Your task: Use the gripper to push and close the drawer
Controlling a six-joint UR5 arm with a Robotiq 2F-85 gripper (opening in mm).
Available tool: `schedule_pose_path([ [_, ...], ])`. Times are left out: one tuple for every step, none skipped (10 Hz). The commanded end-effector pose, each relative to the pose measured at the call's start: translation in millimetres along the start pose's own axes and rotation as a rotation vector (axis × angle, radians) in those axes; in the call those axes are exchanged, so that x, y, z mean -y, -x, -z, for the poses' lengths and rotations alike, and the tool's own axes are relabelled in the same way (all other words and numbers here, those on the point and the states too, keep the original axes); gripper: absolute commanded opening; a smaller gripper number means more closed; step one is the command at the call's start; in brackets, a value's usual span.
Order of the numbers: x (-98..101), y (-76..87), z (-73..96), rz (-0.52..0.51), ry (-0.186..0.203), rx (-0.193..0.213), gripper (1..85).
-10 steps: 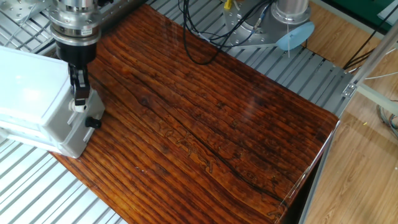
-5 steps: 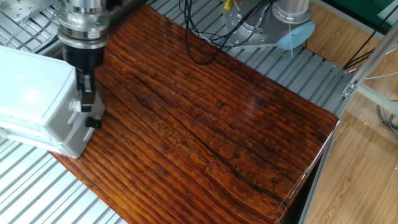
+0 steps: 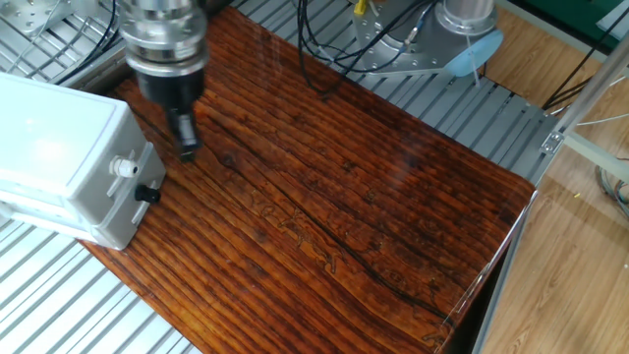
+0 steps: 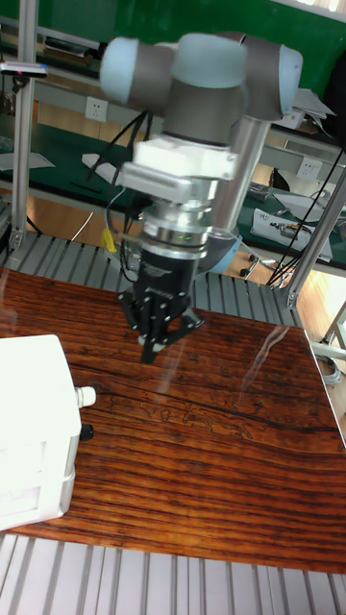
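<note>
The white cabinet [image 3: 54, 157] stands at the left edge of the wooden board. Its drawer front [image 3: 136, 208] faces right, carries a small white knob [image 3: 122, 168] and a black knob [image 3: 147, 195], and looks flush with the cabinet body. My black gripper [image 3: 187, 149] hangs under the ribbed silver wrist, a short way to the right of the drawer front and clear of it. Its fingers meet at the tip and hold nothing. The tall fixed view shows the gripper [image 4: 150, 354] above the board, up and to the right of the white knob [image 4: 85, 394].
The dark wooden board [image 3: 334, 206] lies on a ribbed metal table [image 3: 59, 305]. Black cables [image 3: 324, 59] and the grey-blue robot base [image 3: 462, 39] sit at the back. The board's right edge [image 3: 501, 256] drops off towards the floor.
The gripper has moved right, from touching the drawer front by the white knob to clear of it. The cabinet and drawer have not shifted.
</note>
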State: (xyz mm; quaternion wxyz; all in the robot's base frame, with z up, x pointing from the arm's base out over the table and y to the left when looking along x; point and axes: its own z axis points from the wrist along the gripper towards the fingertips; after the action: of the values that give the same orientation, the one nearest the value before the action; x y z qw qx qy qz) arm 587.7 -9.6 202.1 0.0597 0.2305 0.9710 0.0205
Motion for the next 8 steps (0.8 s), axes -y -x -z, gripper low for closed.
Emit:
schedule_pose_path([
  [-10.3, -35.6, 14.2, 0.13, -0.062, -0.066, 1.0],
  [-22.3, -29.0, 0.4, 0.07, -0.015, -0.015, 1.0],
  [-21.8, -24.8, -11.8, 0.046, -0.005, 0.021, 1.0],
  [-19.0, -25.9, -22.9, 0.031, 0.002, 0.025, 1.0],
  [-12.2, -27.5, -28.5, 0.041, -0.008, 0.021, 1.0],
  [4.6, -28.9, -27.1, 0.139, -0.065, 0.013, 1.0],
  [7.0, -28.4, -26.9, 0.177, -0.074, 0.014, 1.0],
  [8.7, -30.7, -27.5, 0.184, -0.078, 0.005, 1.0],
])
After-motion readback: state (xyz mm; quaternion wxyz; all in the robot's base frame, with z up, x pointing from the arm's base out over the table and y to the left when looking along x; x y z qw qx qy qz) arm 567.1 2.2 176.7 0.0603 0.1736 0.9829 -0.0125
